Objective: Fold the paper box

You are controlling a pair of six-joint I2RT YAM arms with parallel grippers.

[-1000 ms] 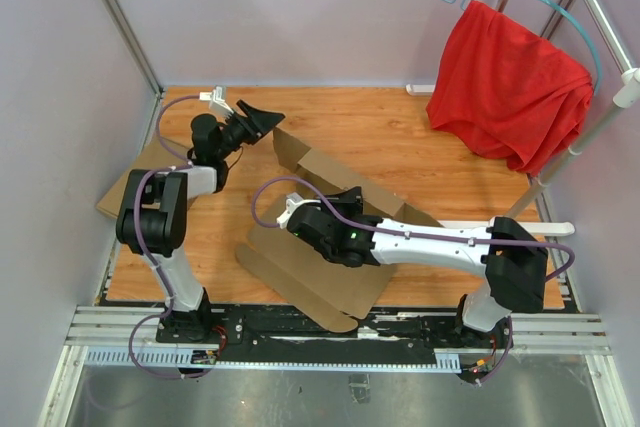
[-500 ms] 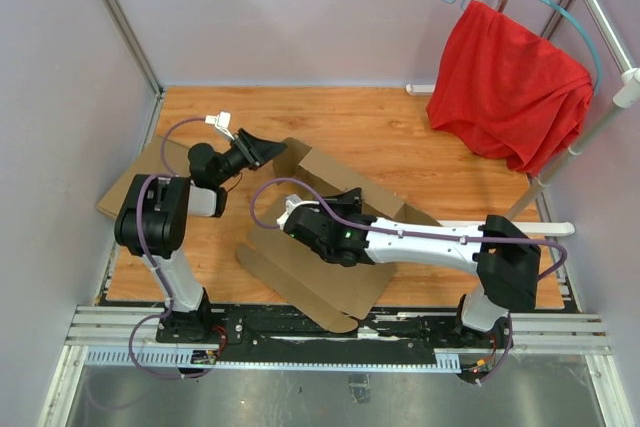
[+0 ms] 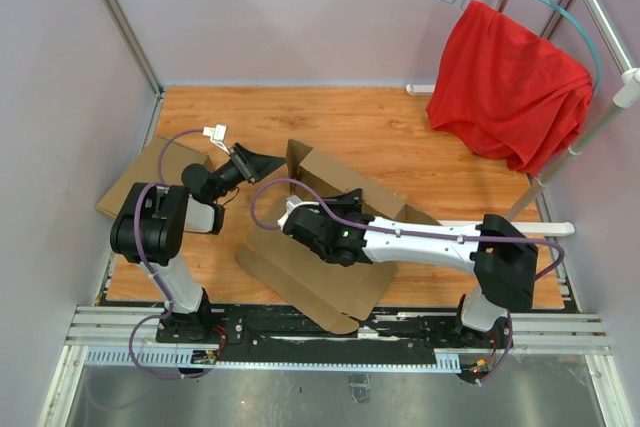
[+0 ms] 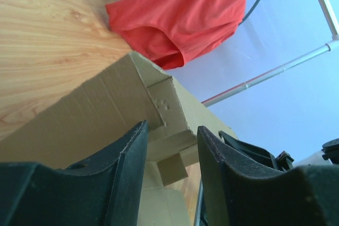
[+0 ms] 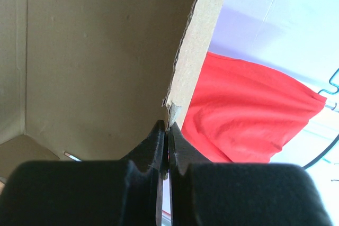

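The paper box is lying half-formed at mid-table, toward 6 o'clock. It is likely light and stiff, creasing along its scores. The left gripper, jaws parted, is facing the raised wall's 11 o'clock end, a good place to pinch. The right gripper is touching a wall edge with closed tips.

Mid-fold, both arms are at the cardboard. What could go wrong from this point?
1. The right tool, shut, meets only the frayed corner of a raised wall of the paper box; it could slip off and the wall drop.
2. The left tool frames the end wall's corner between open jaws; closing off-centre might crush or skew it.
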